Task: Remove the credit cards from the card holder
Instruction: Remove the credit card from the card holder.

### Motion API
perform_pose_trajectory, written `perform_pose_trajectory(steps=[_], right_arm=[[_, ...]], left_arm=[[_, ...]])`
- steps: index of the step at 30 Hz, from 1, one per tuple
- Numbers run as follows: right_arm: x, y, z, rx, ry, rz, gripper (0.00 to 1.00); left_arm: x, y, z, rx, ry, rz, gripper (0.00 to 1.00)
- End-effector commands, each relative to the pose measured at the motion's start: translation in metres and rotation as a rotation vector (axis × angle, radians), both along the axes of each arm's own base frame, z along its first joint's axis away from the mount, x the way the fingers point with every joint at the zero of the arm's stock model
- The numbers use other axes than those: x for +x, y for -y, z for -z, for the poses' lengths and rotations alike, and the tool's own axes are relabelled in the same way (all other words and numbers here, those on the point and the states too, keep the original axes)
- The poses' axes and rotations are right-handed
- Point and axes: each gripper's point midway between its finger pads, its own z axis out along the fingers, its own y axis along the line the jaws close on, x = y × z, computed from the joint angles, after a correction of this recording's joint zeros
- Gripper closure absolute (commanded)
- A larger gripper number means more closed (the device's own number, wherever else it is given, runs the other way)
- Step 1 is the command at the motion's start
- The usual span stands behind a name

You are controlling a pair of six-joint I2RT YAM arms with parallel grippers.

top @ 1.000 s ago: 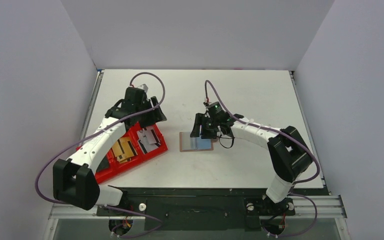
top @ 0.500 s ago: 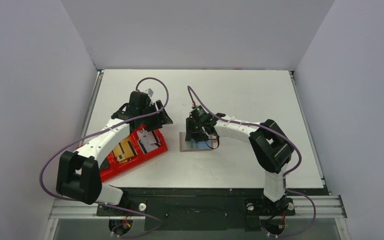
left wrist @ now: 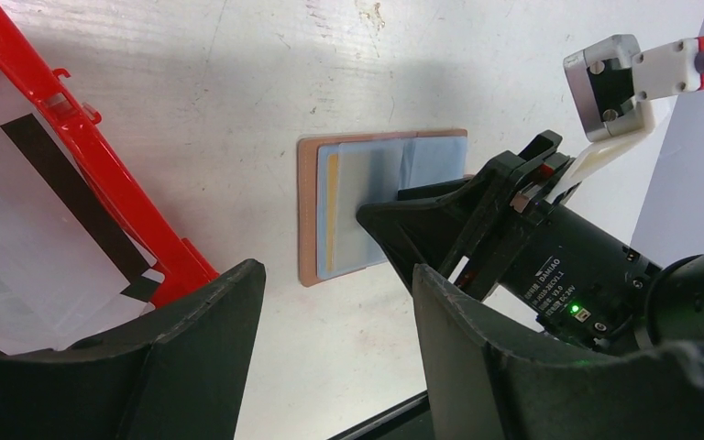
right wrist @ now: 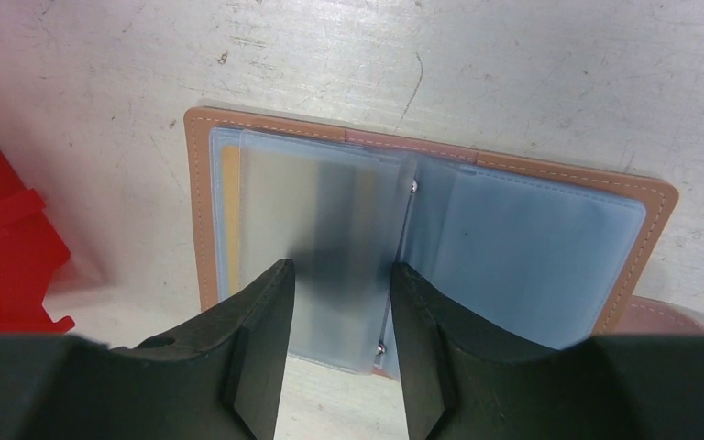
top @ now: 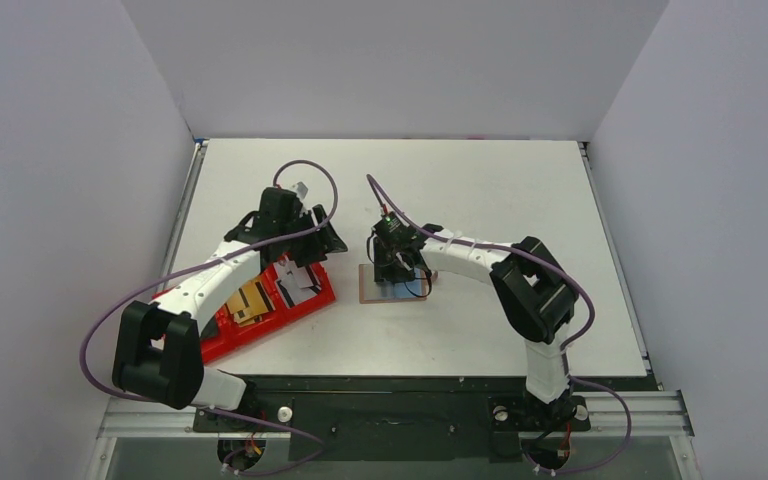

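As right jaws stand parted, card holder (right wrist: 504, 243) beneath

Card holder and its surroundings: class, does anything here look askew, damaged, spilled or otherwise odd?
Nothing looks damaged or spilled. The card holder lies open and flat. Only the red tray sits skewed to the edge of the table, with credit cards lying loose inside.
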Motion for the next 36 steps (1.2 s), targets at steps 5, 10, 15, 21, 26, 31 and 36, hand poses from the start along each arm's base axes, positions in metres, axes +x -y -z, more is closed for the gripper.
perform_pose_trajectory(steps=[5,10,15,21,26,31,36], right_arm=[[-0.013,0.02,0.037,-0.104,-0.057,-0.009,0.69],[-0.017,0.027,0.046,-0.078,-0.08,0.001,0.79],[-0.013,0.029,0.046,-0.007,-0.084,0.011,0.9],[-0.012,0.033,0.049,0.087,-0.11,0.027,0.94],[-0.011,0.043,0.053,0.116,-0.124,0.049,0.97],[-0.01,0.045,0.054,0.132,-0.129,0.053,0.98],[-0.01,0.046,0.055,0.138,-0.131,0.058,0.98]], left_arm=[[0.003,0.018,-0.009,-0.049,0.046,0.037,0.43],[-0.001,0.031,-0.003,-0.052,0.028,0.058,0.43],[-0.002,0.045,0.005,-0.056,0.01,0.084,0.44],[-0.006,0.074,0.02,-0.092,-0.029,0.151,0.48],[-0.006,0.09,0.039,-0.092,-0.069,0.199,0.52],[-0.004,0.102,0.049,-0.105,-0.085,0.228,0.56],[-0.004,0.105,0.063,-0.092,-0.111,0.237,0.6]])
